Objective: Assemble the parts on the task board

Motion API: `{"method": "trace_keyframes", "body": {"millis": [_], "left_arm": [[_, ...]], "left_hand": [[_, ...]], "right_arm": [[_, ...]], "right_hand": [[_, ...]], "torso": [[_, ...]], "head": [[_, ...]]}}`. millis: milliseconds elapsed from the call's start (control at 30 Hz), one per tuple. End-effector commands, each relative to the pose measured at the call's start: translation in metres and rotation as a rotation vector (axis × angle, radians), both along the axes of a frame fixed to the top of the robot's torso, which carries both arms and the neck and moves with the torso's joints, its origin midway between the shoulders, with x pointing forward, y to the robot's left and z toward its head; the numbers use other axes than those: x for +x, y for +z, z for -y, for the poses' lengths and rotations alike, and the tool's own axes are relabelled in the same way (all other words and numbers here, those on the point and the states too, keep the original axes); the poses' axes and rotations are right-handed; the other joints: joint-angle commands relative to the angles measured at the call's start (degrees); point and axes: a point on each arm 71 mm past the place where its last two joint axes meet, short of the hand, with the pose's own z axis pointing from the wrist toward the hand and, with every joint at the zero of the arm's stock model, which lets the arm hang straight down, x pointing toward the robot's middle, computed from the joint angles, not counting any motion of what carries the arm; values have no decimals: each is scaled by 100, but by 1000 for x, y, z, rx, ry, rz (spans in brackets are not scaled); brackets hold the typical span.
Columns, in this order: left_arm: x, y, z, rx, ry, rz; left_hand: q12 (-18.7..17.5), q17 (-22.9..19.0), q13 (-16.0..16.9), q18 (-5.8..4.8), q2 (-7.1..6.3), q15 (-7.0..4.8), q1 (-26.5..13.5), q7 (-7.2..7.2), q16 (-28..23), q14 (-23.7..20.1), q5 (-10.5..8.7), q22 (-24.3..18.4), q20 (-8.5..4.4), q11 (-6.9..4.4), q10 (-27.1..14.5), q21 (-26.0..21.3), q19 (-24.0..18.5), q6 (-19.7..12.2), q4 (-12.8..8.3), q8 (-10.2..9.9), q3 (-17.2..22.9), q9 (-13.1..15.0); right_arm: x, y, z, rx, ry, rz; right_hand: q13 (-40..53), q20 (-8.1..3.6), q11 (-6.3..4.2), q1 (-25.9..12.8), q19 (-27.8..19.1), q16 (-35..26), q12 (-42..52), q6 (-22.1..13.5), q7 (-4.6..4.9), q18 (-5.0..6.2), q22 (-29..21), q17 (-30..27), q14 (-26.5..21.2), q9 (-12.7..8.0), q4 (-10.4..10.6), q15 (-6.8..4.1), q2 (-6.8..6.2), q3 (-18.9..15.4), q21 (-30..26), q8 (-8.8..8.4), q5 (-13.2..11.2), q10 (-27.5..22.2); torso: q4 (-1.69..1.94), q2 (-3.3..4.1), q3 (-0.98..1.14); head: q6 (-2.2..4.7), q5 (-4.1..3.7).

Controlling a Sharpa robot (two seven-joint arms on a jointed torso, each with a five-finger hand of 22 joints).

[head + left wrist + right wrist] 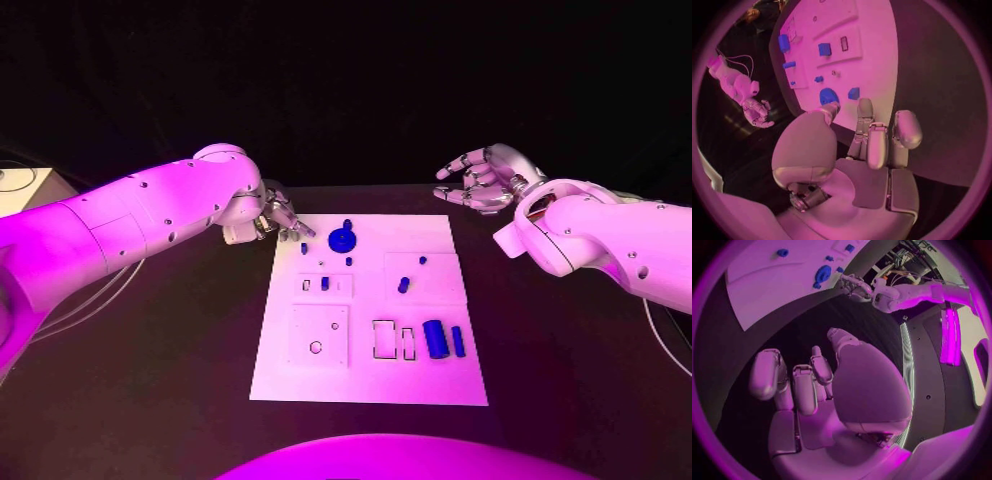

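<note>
The white task board point(368, 310) lies in the middle of the black table. Blue parts sit on it: a round disc point(342, 240) near the far edge, several small pegs such as one point(404, 285) mid-board, and a thick cylinder point(434, 338) beside a thinner one point(459, 341) near the front right. My left hand point(274, 215) hovers at the board's far left corner, fingers pointing down and holding nothing. In the left wrist view its fingers point(876, 145) stand just short of the disc point(828, 96). My right hand point(483, 180) is raised beyond the far right corner, fingers loosely curled and empty.
A pale box point(22, 185) with a cable sits at the table's far left edge. Bare black table point(144, 380) runs along both sides of the board. Recessed white plates point(320, 335) and slots point(385, 338) mark the board's front half.
</note>
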Motion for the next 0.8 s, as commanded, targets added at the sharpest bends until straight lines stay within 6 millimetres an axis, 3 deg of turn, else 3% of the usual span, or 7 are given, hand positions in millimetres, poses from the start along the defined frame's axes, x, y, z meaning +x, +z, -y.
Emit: {"method": "trace_keyframes", "body": {"millis": [33, 467, 800], "left_arm": [[-2, -3, 3, -4, -24, -32], [-5, -9, 4, 1, -34, -56], [-6, -11, 4, 2, -40, -68]], "left_hand": [[5, 711, -8, 76, 7, 40, -64, -5, 39, 341, -8, 25, 20, -4, -47, 5, 34, 18, -5, -12, -43, -6], [23, 736, -22, 72, 64, 31, 11, -19, 58, 351, 9, 57, 19, -18, -32, 22, 55, 48, -34, -6, -33, -30], [49, 782, -65, 63, 199, 1, 208, -58, 95, 371, 19, 112, 8, -55, 5, 52, 88, 171, -50, 16, 53, -88]], "right_arm": [[-1, 0, -2, 0, 16, 6], [-1, 1, -3, 0, 18, 6], [-1, 1, -3, -1, 19, 5]], "right_hand": [[-5, -9, -6, -46, -26, -39, -21, -34, 13, 114, 13, 403, 265, -7, -13, 37, -4, 32, -38, 34, 19, -6], [-5, -9, -6, -46, -26, -39, -21, -34, 13, 114, 13, 403, 265, -7, -13, 37, -4, 32, -38, 34, 19, -6], [-5, -9, -6, -46, -26, -39, -21, -34, 13, 114, 13, 403, 265, -7, -13, 37, -4, 32, -38, 34, 19, -6]], "torso": [[-1, 2, 2], [5, -6, 5], [7, -4, 6]], "head": [[-16, 0], [-35, -7], [-42, -16]]}}
